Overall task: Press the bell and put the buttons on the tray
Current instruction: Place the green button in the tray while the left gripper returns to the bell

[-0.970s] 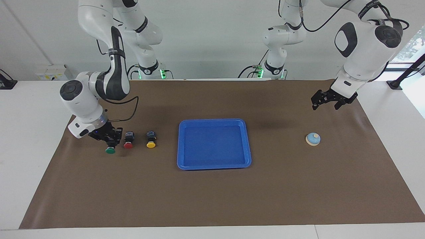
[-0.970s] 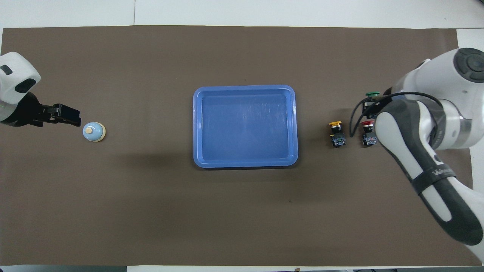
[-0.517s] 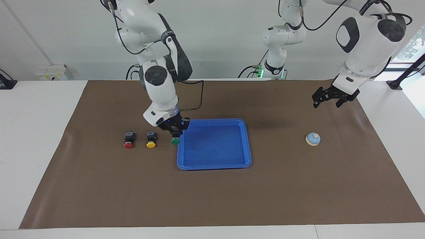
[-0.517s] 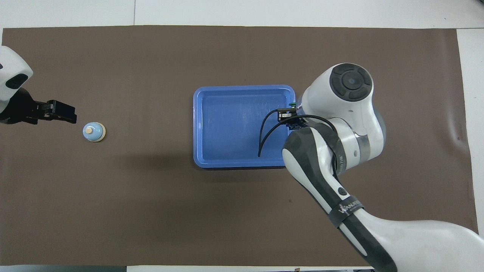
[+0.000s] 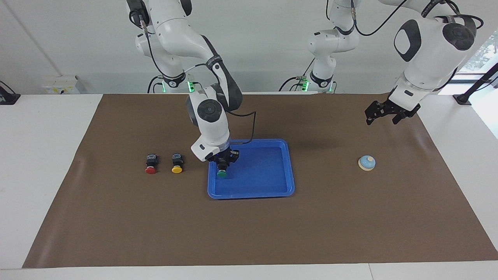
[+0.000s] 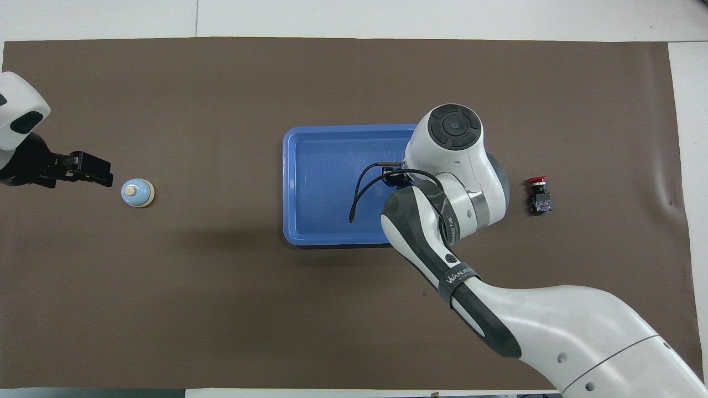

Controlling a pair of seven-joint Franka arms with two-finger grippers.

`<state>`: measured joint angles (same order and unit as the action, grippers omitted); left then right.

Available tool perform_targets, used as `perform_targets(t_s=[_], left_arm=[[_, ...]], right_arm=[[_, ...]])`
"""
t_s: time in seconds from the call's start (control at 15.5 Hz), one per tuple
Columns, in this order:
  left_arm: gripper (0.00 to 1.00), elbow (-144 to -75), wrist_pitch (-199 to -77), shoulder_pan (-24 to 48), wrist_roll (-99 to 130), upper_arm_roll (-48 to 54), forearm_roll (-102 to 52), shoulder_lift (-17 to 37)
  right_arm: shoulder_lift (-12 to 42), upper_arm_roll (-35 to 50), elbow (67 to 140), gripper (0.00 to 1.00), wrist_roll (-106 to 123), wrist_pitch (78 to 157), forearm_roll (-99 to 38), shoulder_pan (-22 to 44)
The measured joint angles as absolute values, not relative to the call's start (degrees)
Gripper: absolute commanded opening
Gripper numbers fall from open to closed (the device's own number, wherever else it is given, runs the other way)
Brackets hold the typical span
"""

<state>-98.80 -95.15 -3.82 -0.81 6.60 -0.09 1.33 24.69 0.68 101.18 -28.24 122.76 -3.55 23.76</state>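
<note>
One of the three buttons, the green button (image 5: 221,174), is over the blue tray (image 5: 272,192), pinched in the right hand (image 5: 222,166) at the tray's end toward the right arm; whether its cap already rests on the tray floor I cannot tell. By my reading the task is early: no button is released in the tray yet. The red button (image 5: 150,163) and the yellow button (image 5: 177,163) lie side by side on the surface toward the right arm's end, well apart from the tray, the yellow one closer to it; both are left to carry. The bell (image 5: 367,163) sits toward the left arm's end, and nothing here shows whether it has been pressed. The left hand (image 5: 382,114) hangs in the air with its fingers spread, holding nothing, over the mat near the bell and not touching it; that arm waits. The surface is a white table covered by a brown mat (image 5: 249,233), with a plain pale wall at the robots' end and a window at one edge.
</note>
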Motion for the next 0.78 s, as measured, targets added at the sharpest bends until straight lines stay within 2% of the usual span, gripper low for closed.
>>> perform_targets(t_s=[0.06, 0.13, 0.26, 0.32, 0.78], left_arm=[[1.00, -98.8, -94.5, -3.6, -0.8, 6.6, -0.1, 1.3], [1.00, -98.8, -94.1, -3.2, -0.8, 6.5, -0.1, 1.3], [1.00, -98.8, -93.7, -2.8, -0.7, 6.4, -0.1, 1.3], [1.00, -98.8, -93.3, -2.5, -0.7, 6.4, -0.1, 1.3], [1.00, -98.8, -91.6, -1.5, -0.5, 6.0, -0.1, 1.3]], right_arm=[[24.7, 0.7, 101.7, 0.00, -28.2, 122.8, -3.6, 23.8], [24.7, 0.7, 102.2, 0.04, -28.2, 122.8, -3.6, 23.8], [24.6, 0.8, 102.9, 0.76, -28.2, 122.8, -3.7, 23.9], [24.6, 0.8, 103.1, 1.00, -28.2, 122.8, -3.7, 24.0], [22.5, 0.6, 102.2, 1.00, -27.9, 120.8, -3.7, 24.0]])
